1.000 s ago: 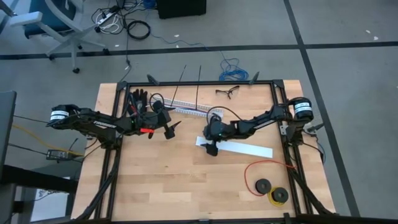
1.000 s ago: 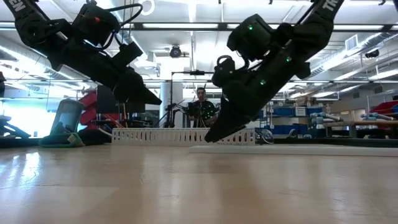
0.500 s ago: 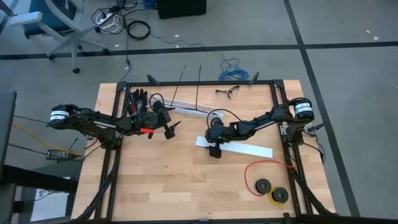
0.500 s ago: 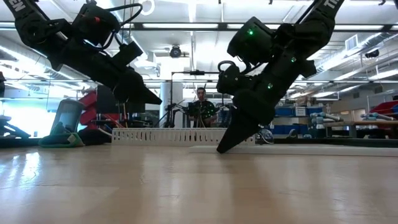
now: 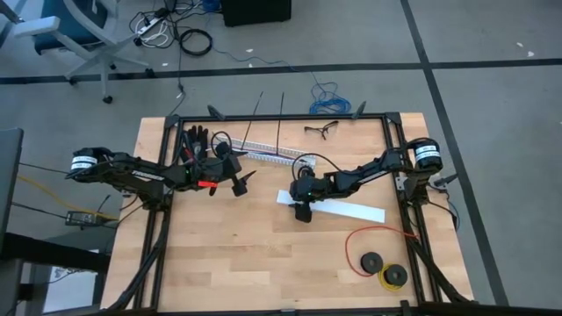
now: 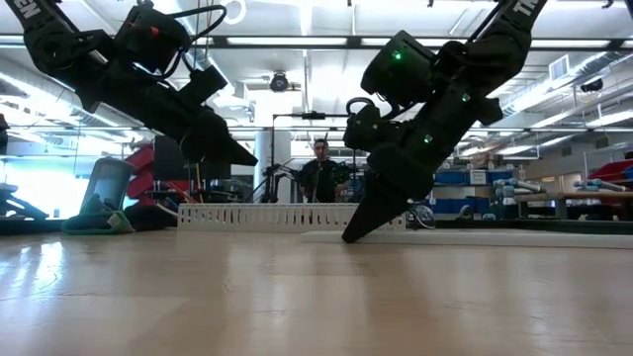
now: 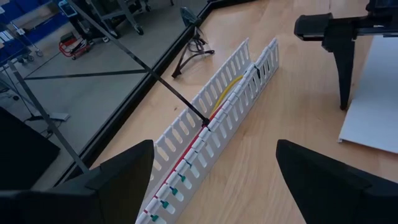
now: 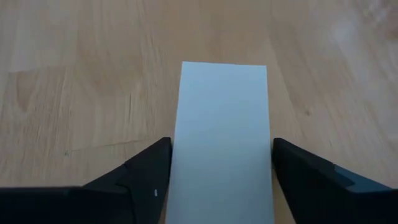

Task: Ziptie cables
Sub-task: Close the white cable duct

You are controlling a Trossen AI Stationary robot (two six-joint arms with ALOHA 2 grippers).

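Observation:
Thin cables (image 7: 227, 92), of which yellow and red ones show, lie inside a long white slotted channel (image 5: 270, 157) at the table's far middle. A thin black strip (image 7: 177, 96) crosses the channel. A flat white strip (image 5: 338, 207) lies on the table nearer the front. My right gripper (image 5: 301, 212) points steeply down at the strip's left end (image 8: 222, 81), one finger on either side of it, fingertips at table level (image 6: 348, 235). My left gripper (image 5: 239, 183) hangs open above the table, near the channel's left end, with nothing between its fingers (image 7: 215, 146). My right gripper stands astride the white strip near its left end, one finger (image 8: 152, 163) beside each long edge (image 8: 180, 149). It comes slanting down from the table's right, along the strip. I cannot tell whether the fingers touch the edges. The strip lies flat on the table.
A red wire loop with black spools (image 5: 379, 256) lies near the front right. Glasses (image 5: 322, 130) and black gloves (image 5: 195, 140) lie at the far edge. Black frame rails (image 5: 392, 149) line the table's sides. A person (image 6: 318, 163) shows far behind the table.
My right gripper has tipped more steeply downward and sunk a little, bringing its fingertips down to the table at the white strip's left end. The strip has stayed where it was.

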